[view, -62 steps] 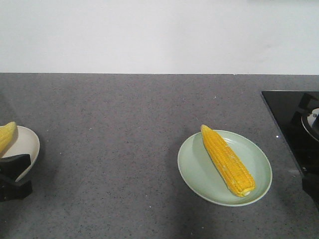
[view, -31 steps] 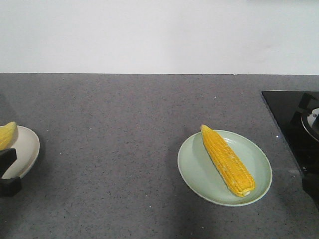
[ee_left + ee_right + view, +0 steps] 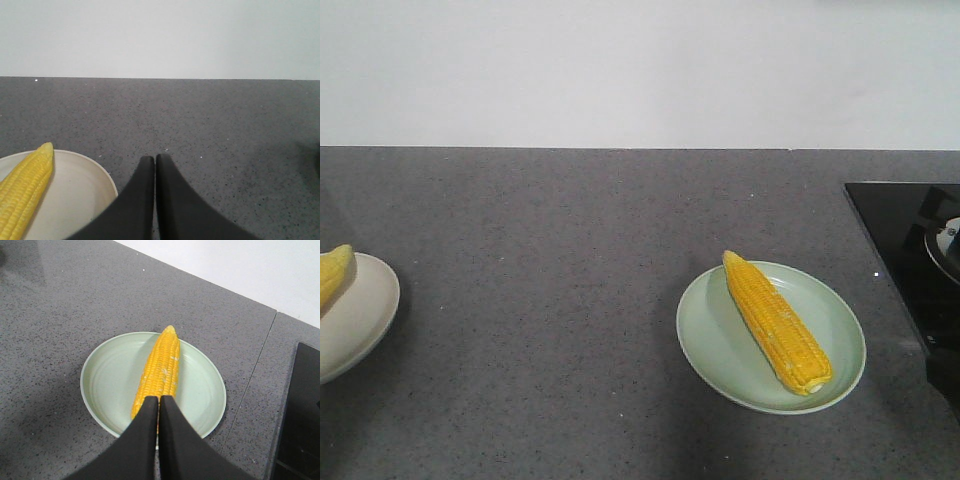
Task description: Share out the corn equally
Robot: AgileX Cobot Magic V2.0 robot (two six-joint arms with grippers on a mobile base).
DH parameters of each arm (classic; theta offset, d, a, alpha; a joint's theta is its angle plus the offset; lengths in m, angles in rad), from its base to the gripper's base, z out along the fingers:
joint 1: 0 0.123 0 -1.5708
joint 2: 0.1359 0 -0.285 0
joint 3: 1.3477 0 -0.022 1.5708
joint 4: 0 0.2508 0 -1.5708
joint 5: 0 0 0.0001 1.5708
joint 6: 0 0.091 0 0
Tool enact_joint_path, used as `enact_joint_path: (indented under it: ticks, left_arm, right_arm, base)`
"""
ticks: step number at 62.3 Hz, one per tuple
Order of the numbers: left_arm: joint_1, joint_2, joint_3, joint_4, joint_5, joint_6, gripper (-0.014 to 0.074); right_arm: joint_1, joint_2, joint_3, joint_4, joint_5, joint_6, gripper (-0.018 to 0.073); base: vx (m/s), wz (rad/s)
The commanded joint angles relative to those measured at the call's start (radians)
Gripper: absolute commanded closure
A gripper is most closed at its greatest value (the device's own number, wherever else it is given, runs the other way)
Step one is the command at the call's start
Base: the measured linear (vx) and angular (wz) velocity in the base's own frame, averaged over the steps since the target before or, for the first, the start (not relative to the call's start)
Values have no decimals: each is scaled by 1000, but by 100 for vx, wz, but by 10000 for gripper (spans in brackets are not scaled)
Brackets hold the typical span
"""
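One corn (image 3: 777,322) lies on the green plate (image 3: 840,330), another corn (image 3: 22,192) on the white plate (image 3: 80,195). Both claws, left gripper (image 3: 155,159) and right gripper (image 3: 159,400), are pinched closed, empty. Corn looks hard and bumpy (best grabbed mid-cob).

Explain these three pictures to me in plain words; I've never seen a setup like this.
This is a two-armed robot at a dark grey speckled countertop. One camera looks at the counter from the front; two more sit on the wrists, each looking along its own hand. The left hand and right hand are the black paired fingers, both shut and holding nothing. A pale green round plate holds one yellow corn cob. A cream round plate at the left edge holds another yellow cob. A black glass stovetop lies at the right.
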Motion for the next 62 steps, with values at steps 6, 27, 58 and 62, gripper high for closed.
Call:
enact_joint_path:
  ticks: [6,27,58,62]
  left_arm:
    - [1,-2,-22,-12,-51,-6,603]
    - [1,-11,-22,407,-33,-386,603]
    - [1,-291,268,603,-140,-592,603]
    - [1,-354,321,602,-167,-593,603]
  right_arm:
    - [-4,5,-26,15,-65,-5,565]
    - [-4,5,-26,14,-65,-5,564]
    - [-4,5,-26,15,-65,-5,564]
    - [-4,5,-26,15,-65,-5,564]
  base:
    - [0,0]
    - [0,0]
    - [0,0]
    - [0,0]
